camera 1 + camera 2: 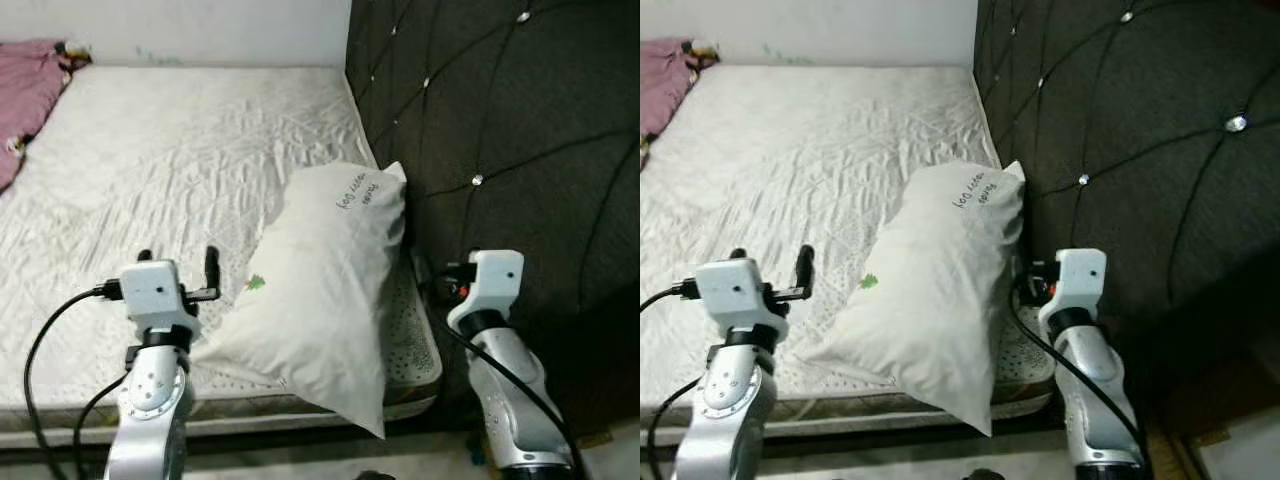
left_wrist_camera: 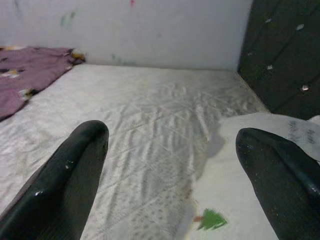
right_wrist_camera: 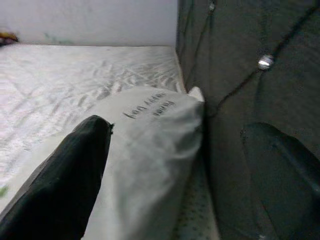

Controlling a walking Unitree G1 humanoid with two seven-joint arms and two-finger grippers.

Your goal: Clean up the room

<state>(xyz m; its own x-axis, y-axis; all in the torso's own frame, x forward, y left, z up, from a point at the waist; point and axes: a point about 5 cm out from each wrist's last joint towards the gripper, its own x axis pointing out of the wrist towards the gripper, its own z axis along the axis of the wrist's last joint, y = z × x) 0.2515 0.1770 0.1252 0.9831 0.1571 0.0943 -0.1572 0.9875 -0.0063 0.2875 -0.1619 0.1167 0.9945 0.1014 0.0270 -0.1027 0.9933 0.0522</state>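
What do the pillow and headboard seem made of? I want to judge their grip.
Pillow: likely soft woven fabric, matte white, creased and sagging. Headboard: seemingly dark padded upholstery, tufted in diamonds with shiny studs; fabric or leatherette is unclear.

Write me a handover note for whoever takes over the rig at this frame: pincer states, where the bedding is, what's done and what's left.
Left pincer: open, holding nothing, over the mattress just left of the pillow.
Right pincer: open, holding nothing, beside the pillow's right edge, by the dark tufted headboard.
Pillow: lies along the headboard side, its near corner hanging over the mattress edge.
Pink blanket: bunched at the far left corner of the bed.
Done: the pillow looks placed against the headboard, though neither pincer grips it.
Left: probably square up the overhanging pillow, then deal with the pink blanket.
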